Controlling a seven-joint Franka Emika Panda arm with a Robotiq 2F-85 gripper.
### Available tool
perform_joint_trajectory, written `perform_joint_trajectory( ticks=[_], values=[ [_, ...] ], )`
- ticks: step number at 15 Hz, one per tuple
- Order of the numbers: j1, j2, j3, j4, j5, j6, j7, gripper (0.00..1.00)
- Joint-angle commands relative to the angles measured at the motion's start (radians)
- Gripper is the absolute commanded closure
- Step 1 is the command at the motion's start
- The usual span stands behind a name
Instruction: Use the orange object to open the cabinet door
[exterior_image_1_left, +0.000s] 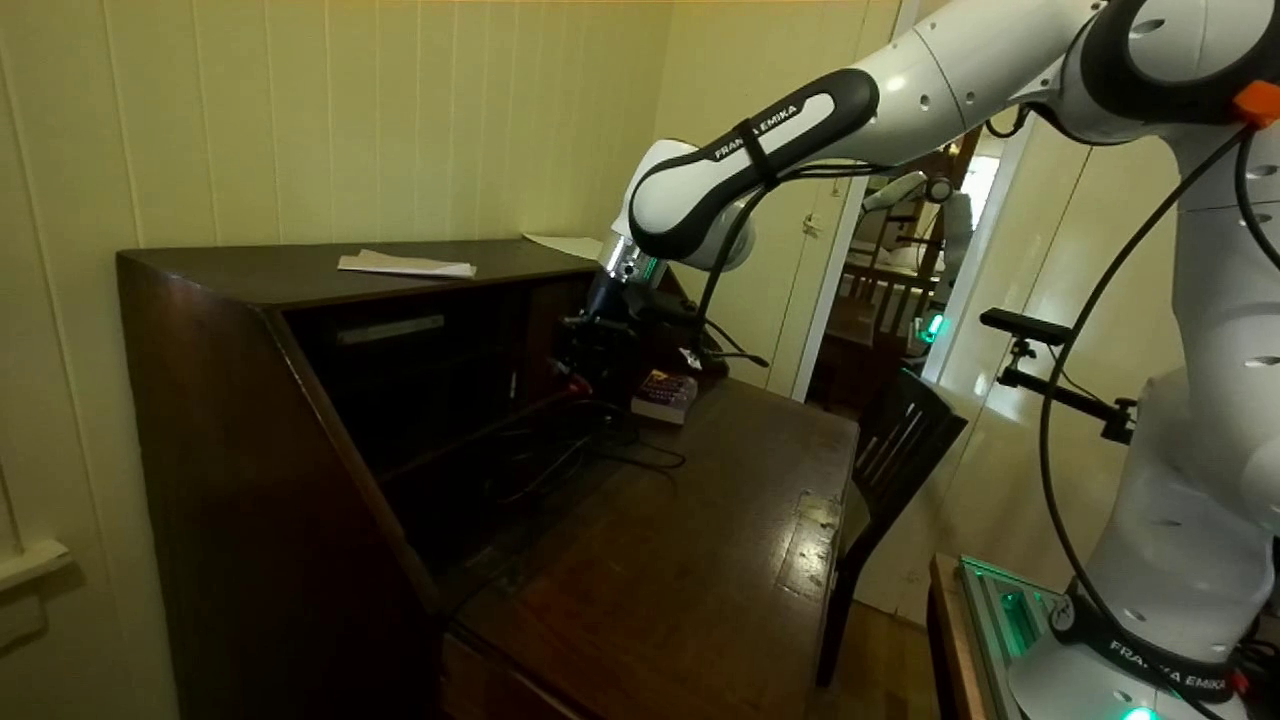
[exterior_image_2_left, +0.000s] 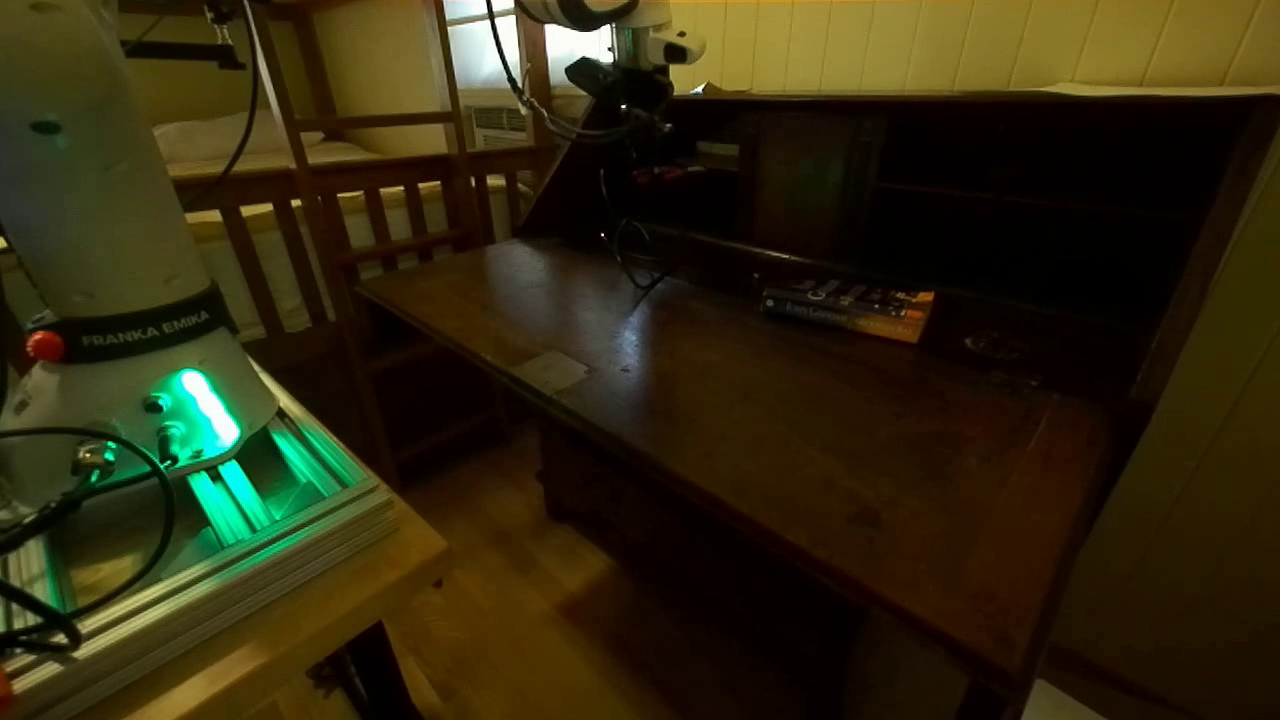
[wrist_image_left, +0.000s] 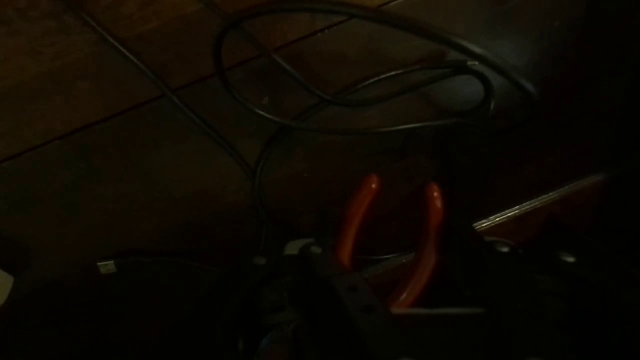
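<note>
Dim light blurs the wrist view, where the orange object (wrist_image_left: 425, 245) shows as two curved, plier-like handles. My gripper (wrist_image_left: 395, 285) is shut on it, the handles sticking out beyond the dark fingers; its other end is hidden. A reddish tip of the orange object (exterior_image_1_left: 578, 384) shows under the gripper (exterior_image_1_left: 585, 370) in an exterior view. The cabinet door (exterior_image_2_left: 805, 185) is a narrow, upright brown panel among the desk's compartments. In that exterior view the gripper (exterior_image_2_left: 650, 125) hovers to the left of the door, apart from it in the picture. Whether anything touches the door cannot be told.
Black cables (wrist_image_left: 350, 100) lie looped on the desk flap (exterior_image_1_left: 680, 530) beneath the gripper. A thick book (exterior_image_2_left: 850, 310) rests at the compartments' front edge. Papers (exterior_image_1_left: 405, 264) lie on the desk top. A chair (exterior_image_1_left: 900, 440) stands by the flap's outer edge.
</note>
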Motion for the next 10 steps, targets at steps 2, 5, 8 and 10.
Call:
perform_joint_trajectory(
  ticks=[2, 5, 8, 10],
  values=[
    [0.006, 0.059, -0.049, 0.034, -0.050, -0.023, 0.010, 0.71],
    [0.011, 0.106, -0.074, 0.071, -0.100, -0.025, 0.006, 0.71],
    [0.027, 0.146, -0.099, 0.127, -0.162, -0.025, 0.033, 0.71],
    [0.033, 0.170, -0.107, 0.164, -0.185, -0.023, 0.038, 0.71]
  ],
)
